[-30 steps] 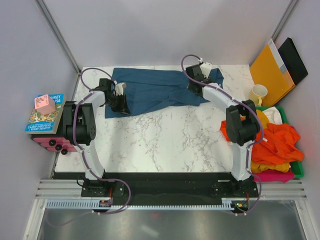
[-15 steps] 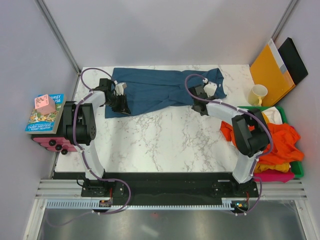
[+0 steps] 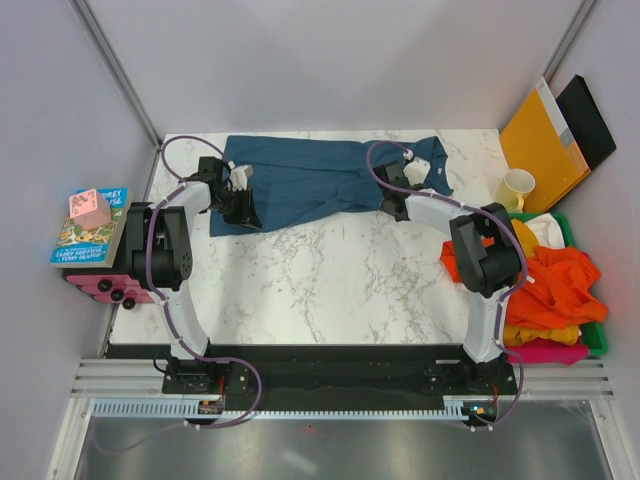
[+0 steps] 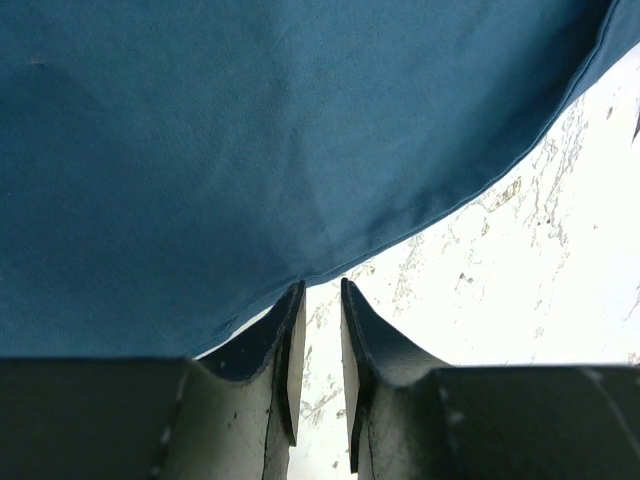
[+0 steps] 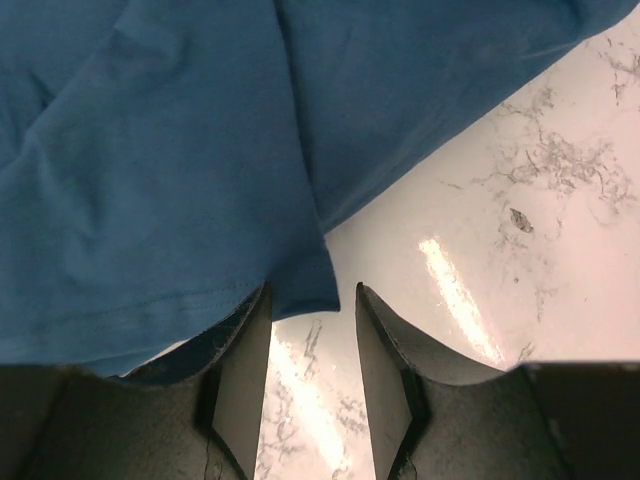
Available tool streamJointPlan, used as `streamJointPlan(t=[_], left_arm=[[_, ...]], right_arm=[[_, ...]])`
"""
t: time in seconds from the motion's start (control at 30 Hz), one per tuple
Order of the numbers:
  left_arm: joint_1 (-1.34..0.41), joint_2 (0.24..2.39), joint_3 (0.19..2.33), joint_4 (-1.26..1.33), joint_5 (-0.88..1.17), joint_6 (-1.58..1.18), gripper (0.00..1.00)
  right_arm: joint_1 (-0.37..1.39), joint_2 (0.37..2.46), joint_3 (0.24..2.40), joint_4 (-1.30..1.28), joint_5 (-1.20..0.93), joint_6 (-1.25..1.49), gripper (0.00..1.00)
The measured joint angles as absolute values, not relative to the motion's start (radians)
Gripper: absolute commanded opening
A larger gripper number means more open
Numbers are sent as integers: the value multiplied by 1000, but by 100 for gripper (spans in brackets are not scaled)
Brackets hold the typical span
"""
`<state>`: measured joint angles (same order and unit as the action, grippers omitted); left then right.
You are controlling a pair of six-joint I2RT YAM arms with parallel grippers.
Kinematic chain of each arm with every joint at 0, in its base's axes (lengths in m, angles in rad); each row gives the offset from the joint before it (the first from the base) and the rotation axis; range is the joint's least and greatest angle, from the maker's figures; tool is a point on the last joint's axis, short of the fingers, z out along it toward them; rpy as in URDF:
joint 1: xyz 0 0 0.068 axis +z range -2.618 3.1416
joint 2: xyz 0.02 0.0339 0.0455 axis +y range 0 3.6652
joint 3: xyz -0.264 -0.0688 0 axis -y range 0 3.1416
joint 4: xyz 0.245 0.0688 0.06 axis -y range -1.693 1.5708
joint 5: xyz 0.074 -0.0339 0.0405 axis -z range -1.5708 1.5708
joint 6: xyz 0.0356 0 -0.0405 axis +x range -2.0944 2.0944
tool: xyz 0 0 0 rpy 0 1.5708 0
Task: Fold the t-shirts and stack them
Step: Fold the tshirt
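The dark teal-blue t-shirt is spread along the far edge of the table for folding; both the left gripper and right gripper are held slightly parted at its hem.

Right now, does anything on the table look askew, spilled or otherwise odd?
Two things. The teal t-shirt lies along the far edge of the table, flat on the left but bunched into creases on its right half. The orange t-shirts overflow the green bin, one hanging over its rim onto the table. Nothing looks damaged.
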<state>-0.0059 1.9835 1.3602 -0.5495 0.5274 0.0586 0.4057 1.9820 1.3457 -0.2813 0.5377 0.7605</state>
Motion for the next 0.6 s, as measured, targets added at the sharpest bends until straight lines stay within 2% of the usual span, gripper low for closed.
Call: streamJointPlan(t=[0.17, 0.3, 0.37, 0.43, 0.6], left_arm=[[-6, 1983, 1360, -550, 527, 58, 27], [-6, 1983, 1360, -551, 527, 57, 27], [-6, 1983, 1360, -551, 527, 57, 27], [-6, 1983, 1360, -551, 527, 57, 27], [-6, 1983, 1360, -551, 527, 57, 27]], right_arm=[[378, 2014, 1346, -276, 534, 776, 46], [363, 2030, 1345, -257, 527, 781, 29], [361, 2038, 1345, -245, 522, 781, 27], [361, 2043, 1344, -234, 512, 783, 29], [362, 2044, 1337, -203, 490, 788, 45]])
